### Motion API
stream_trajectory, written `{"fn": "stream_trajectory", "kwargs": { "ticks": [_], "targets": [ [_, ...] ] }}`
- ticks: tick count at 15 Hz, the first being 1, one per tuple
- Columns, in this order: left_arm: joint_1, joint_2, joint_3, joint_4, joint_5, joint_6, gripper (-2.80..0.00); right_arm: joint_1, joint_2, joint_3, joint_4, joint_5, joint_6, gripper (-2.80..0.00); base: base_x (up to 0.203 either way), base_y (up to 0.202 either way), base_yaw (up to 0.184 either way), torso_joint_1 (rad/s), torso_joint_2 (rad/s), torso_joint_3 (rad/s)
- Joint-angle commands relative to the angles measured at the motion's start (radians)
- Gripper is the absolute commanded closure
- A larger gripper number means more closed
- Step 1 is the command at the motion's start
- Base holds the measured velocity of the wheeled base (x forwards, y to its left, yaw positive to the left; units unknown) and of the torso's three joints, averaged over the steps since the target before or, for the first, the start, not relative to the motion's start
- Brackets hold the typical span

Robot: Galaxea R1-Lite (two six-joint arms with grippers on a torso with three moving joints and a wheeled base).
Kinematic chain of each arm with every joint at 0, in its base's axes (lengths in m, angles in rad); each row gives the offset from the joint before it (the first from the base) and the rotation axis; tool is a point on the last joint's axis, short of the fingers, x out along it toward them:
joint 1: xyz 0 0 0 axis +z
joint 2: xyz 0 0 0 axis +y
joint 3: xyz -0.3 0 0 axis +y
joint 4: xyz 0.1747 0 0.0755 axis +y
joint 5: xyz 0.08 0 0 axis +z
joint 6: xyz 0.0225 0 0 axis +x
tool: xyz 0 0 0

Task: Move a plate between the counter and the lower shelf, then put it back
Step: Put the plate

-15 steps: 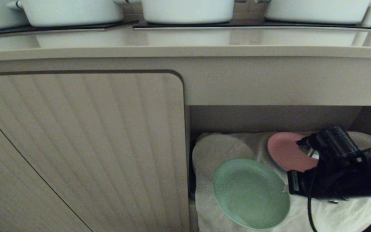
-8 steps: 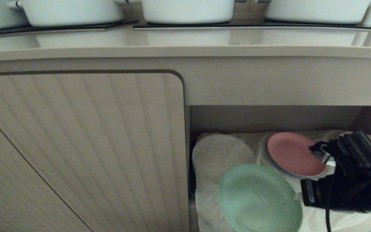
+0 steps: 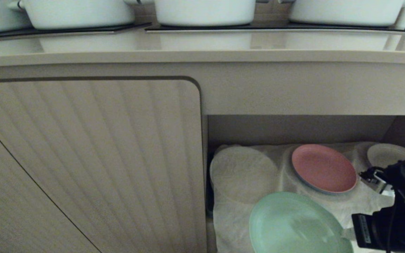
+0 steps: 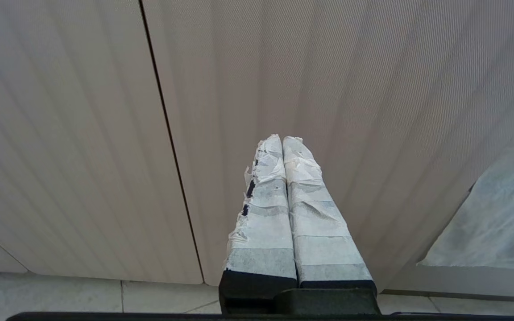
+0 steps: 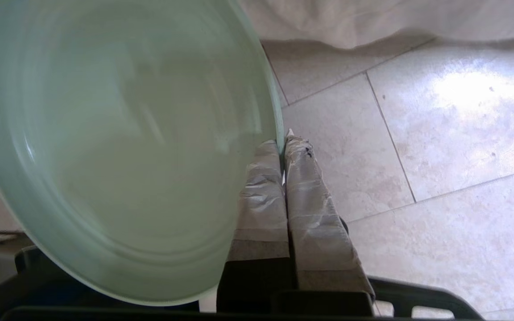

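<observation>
Since a second ago the right gripper (image 3: 348, 232) has drawn back toward the front right of the lower shelf (image 3: 294, 130), and the plate (image 3: 299, 225) has come with it, sliding from the middle of the cloth toward the front edge of the shelf opening, partly past the bottom of the head view. With the arm out of the way, the pink plate (image 3: 323, 168) now shows whole, and a small white dish (image 3: 387, 154) near the back right corner of the shelf has come into sight.

From the right wrist view, the right gripper (image 5: 283, 142) has its taped fingers (image 5: 261, 187) clamped on the rim of the mint-green plate (image 5: 118, 142), pinching its edge; the plate is tilted and hangs over the tiled floor (image 5: 440, 147), with the white cloth (image 5: 373, 22) behind it. In the head view the cloth (image 3: 244, 175) lines the shelf floor, with a round hollow at the left side lying bare.

Above, the counter (image 3: 202, 45) carries four white pots (image 3: 204, 10) along its back edge on black cooktop panels (image 3: 65, 31).

The left gripper (image 4: 282, 145) hangs in front of the ribbed cabinet door (image 4: 373, 89), its taped fingers (image 4: 266, 200) pressed together with nothing between them.
</observation>
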Motion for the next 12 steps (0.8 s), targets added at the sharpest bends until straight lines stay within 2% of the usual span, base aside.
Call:
{"fn": "stream_trajectory", "kwargs": {
  "ticks": [1, 4, 12],
  "targets": [
    [0.000, 0.000, 0.000, 0.000, 0.000, -0.001, 0.00, 0.000, -0.058, 0.004, 0.017, -0.002, 0.002, 0.00, 0.000, 0.000, 0.000, 0.000, 0.00, 0.000],
    [0.000, 0.000, 0.000, 0.000, 0.000, -0.001, 0.00, 0.000, -0.121, 0.007, 0.086, -0.004, 0.003, 0.00, 0.000, 0.000, 0.000, 0.000, 0.00, 0.000],
    [0.000, 0.000, 0.000, 0.000, 0.000, -0.001, 0.00, 0.002, -0.240, 0.101, 0.100, 0.002, 0.012, 0.00, 0.000, 0.000, 0.000, 0.000, 0.00, 0.000]
  ]
}}
